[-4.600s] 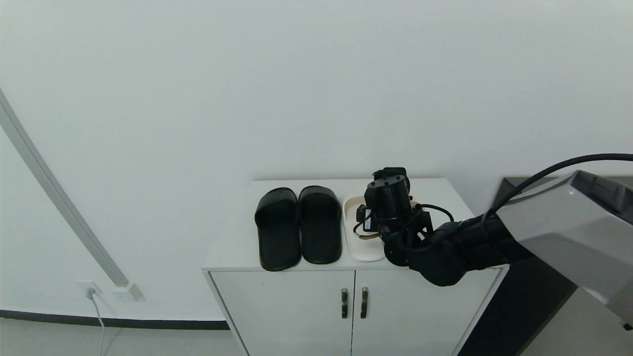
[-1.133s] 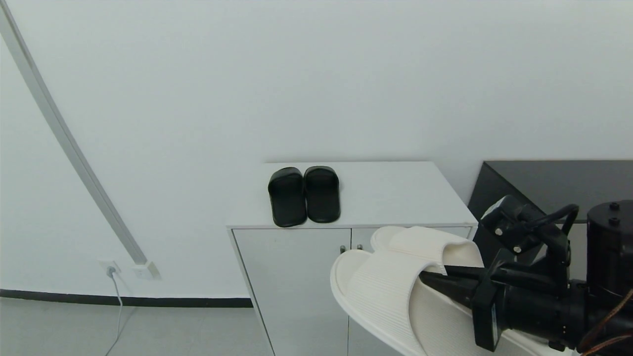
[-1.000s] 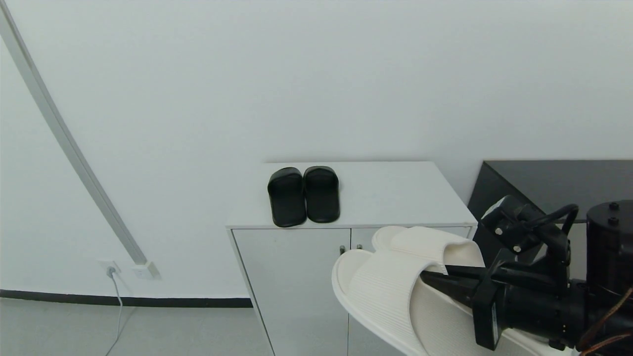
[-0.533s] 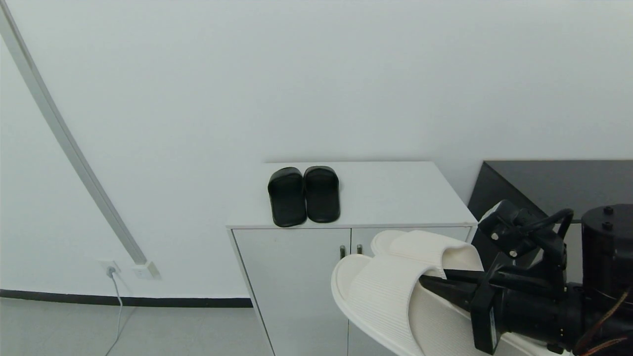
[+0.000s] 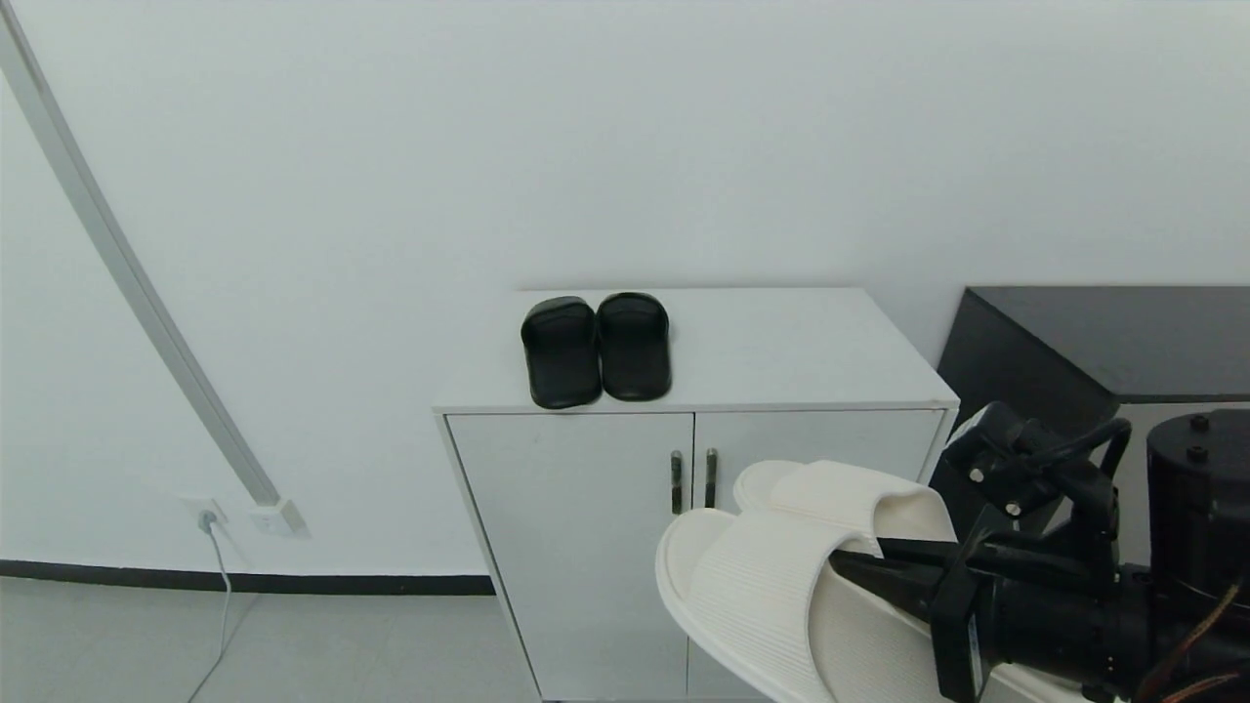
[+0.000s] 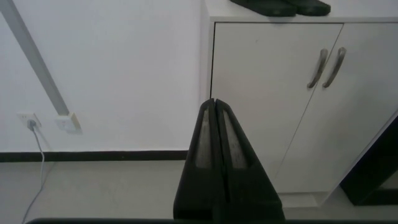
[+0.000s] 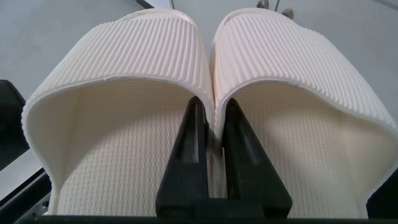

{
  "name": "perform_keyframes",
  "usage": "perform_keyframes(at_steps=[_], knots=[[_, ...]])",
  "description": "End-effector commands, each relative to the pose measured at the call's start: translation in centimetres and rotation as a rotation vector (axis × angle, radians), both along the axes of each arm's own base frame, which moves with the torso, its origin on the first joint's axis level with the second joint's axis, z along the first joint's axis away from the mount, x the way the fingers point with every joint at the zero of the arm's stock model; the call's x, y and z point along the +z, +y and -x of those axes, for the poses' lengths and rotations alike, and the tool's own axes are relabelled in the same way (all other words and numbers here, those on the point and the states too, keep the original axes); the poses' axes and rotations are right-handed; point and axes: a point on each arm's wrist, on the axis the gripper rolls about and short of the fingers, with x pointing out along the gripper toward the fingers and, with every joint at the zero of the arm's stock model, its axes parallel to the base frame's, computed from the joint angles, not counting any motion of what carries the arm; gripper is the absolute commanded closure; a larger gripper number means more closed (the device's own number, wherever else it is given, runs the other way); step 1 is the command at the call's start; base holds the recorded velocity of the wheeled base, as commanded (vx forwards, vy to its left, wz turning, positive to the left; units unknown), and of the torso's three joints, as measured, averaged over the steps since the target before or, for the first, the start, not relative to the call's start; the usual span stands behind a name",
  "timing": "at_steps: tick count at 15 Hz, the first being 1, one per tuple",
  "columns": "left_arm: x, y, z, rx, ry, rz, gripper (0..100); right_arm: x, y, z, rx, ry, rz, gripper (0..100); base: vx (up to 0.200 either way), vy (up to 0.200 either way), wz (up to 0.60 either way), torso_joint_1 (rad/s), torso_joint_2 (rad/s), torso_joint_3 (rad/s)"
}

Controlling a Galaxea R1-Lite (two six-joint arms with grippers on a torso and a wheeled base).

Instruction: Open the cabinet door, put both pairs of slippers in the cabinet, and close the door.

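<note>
Item: white slippers (image 5: 771, 576), one pair, held side by side in the air in front of the lower right of the cabinet (image 5: 781, 342), toes toward it. Holder: right gripper (image 7: 213, 115), jaws clenched on the two inner strap walls where the slippers meet, pinching the pair together. Item: black slippers (image 5: 596, 347), one pair, lying side by side on the cabinet top near its front edge, above the left door (image 5: 576, 537). Item: left gripper (image 6: 214, 106), jaws pressed together with nothing between them, facing the cabinet front from low down and well apart from it. Fixture: both cabinet doors shut, the two upright handles (image 5: 675, 481) just beside each other at the centre seam. Step in hand, as judged: the white pair is carried but has nowhere to go, since the opening step is not yet done. Next move, as judged: the left jaws must part, close on a handle and draw the door along its hinge arc, while the right arm keeps the white pair out of the swing.
</note>
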Motion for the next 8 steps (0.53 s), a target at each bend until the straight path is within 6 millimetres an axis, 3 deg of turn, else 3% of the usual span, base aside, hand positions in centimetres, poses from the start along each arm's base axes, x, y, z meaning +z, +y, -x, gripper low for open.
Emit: perform_keyframes(at_steps=[1,2,8], knots=[[-0.01,-0.01,-0.01,-0.002,0.003,-0.004,100,-0.05,0.04,-0.02,0.001,0.002,0.002,100,0.0,0.0,0.0,-0.227,0.55,0.315],[0.01,-0.01,0.0,-0.002,0.003,-0.004,0,-0.04,0.04,-0.02,0.002,0.0,0.002,100,0.0,0.0,0.0,-0.217,0.53,0.315],[-0.01,0.0,-0.01,-0.001,0.003,-0.003,0,-0.5,-0.13,0.15,0.002,0.012,0.014,100,0.0,0.0,0.0,-0.211,0.53,0.317]])
